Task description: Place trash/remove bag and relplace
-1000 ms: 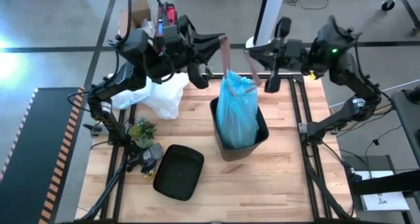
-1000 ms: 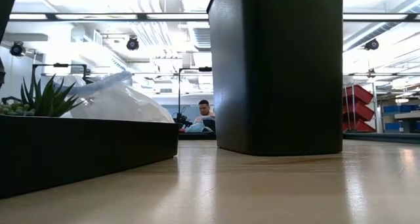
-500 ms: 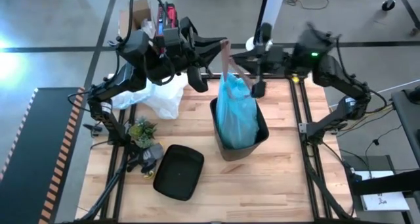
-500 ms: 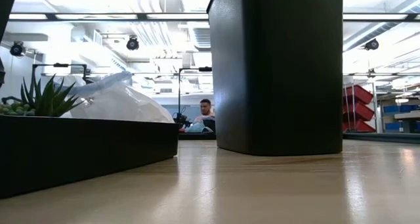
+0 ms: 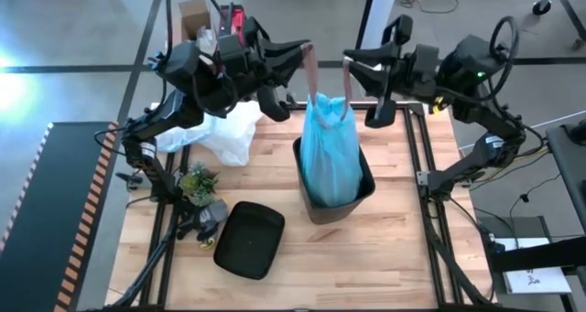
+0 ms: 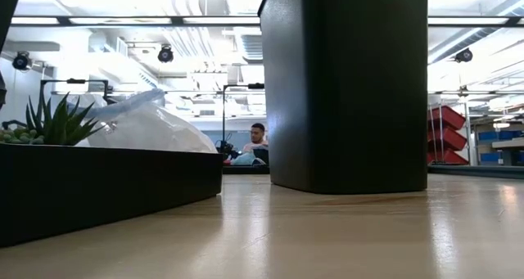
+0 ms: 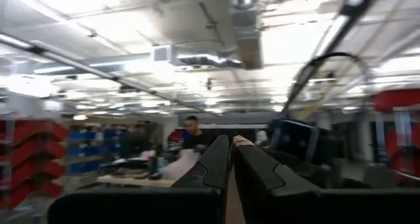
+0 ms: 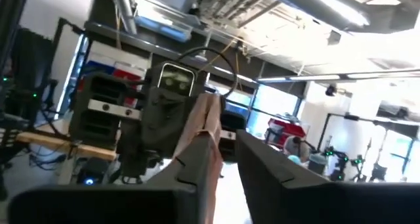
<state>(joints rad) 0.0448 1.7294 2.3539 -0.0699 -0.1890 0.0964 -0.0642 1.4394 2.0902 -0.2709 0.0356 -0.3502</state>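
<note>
Since half a second earlier, right end effector (image 5: 348,63) swung back outward, fingers slightly parted, grip unclear. Left end effector (image 5: 309,52) pinched a drawstring shut above the blue bag (image 5: 328,156) in the bin (image 5: 364,186).

An industrial lab: exposed ceiling ducts (image 7: 197,53), red storage bins (image 6: 446,132), cluttered workbenches (image 7: 131,178).
</note>
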